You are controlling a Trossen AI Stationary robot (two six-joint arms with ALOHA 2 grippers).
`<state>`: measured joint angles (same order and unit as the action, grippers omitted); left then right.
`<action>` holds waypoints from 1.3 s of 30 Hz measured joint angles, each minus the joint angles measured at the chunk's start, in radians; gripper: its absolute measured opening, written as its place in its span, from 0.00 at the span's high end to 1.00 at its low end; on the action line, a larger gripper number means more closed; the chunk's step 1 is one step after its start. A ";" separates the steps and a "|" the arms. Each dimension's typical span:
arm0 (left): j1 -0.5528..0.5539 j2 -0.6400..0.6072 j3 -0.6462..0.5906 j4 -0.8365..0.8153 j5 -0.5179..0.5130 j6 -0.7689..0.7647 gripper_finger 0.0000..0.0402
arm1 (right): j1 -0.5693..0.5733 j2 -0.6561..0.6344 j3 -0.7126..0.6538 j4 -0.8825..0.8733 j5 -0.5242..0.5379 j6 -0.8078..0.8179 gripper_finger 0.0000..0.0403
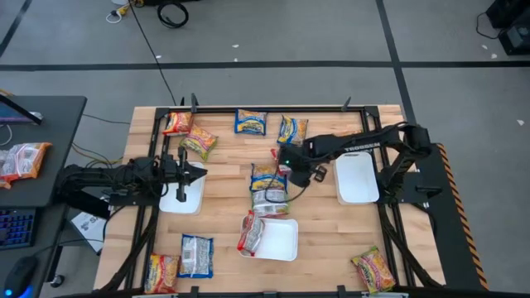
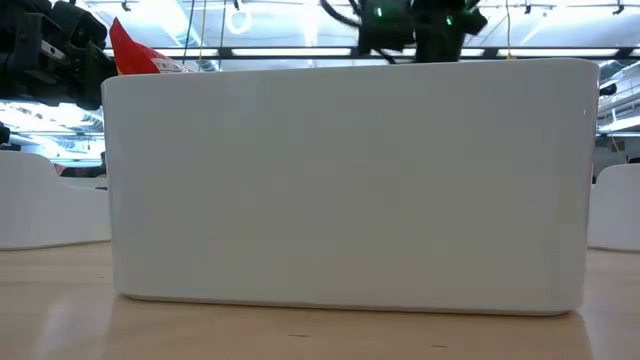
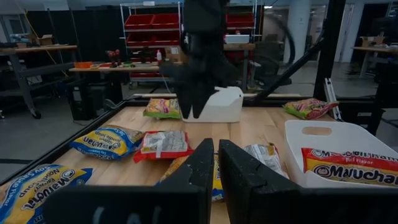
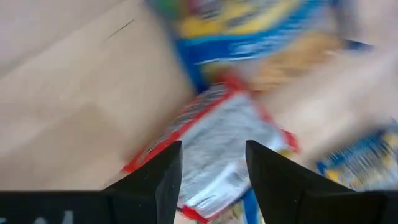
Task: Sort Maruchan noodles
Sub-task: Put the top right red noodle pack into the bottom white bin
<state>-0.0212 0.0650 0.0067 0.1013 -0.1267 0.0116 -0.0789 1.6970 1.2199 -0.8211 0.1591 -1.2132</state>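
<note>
From above, the right gripper [image 1: 286, 165] is seen over the central Maruchan noodles [image 1: 267, 189] on the desk [image 1: 224, 194]. At desk level, nearly everything is hidden by a white tray [image 2: 350, 180]. The left gripper [image 3: 216, 163] is narrowly closed, empty. The right gripper is parted above a blurred red-and-silver packet [image 4: 214, 146].

Workshop lab, red parts-bin shelving [image 3: 152, 22], workbenches [image 3: 112, 67], cabled floor [image 1: 273, 33]

The table [image 1: 224, 194] is light brown wood with thin lines, and the three trays [image 1: 358, 178] on it are plain white. Near the middle lie a blue-and-yellow noodle packet [image 1: 264, 175] and a red-and-silver packet [image 4: 214, 149]. In the lower right corner sits a yellow, orange and green packet [image 1: 373, 270], and both arms [image 1: 124, 180] are black.
</note>
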 joint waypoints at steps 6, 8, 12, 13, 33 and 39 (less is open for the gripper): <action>0.000 0.000 0.000 0.000 0.000 0.000 0.92 | 0.015 0.019 -0.121 0.106 0.052 -0.301 0.55; 0.000 0.000 0.000 0.001 0.000 0.000 0.92 | 0.021 0.019 -0.156 0.179 0.057 -0.380 0.55; 0.000 -0.001 0.000 0.004 0.000 0.000 0.92 | 0.026 0.019 -0.206 0.275 0.072 -0.506 0.55; 0.000 0.000 0.000 0.005 0.000 0.000 0.92 | 0.025 0.019 -0.221 0.299 0.072 -0.539 0.55; 0.000 0.000 0.000 0.003 0.000 0.000 0.92 | -0.050 0.035 -0.337 0.527 0.158 -0.537 0.82; 0.000 0.000 0.000 0.000 0.000 0.000 0.92 | -0.031 0.073 -0.321 0.626 0.281 -0.549 0.97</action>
<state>-0.0209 0.0653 0.0067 0.1008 -0.1265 0.0116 -0.1104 1.7704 0.8994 -0.1950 0.4403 -1.7622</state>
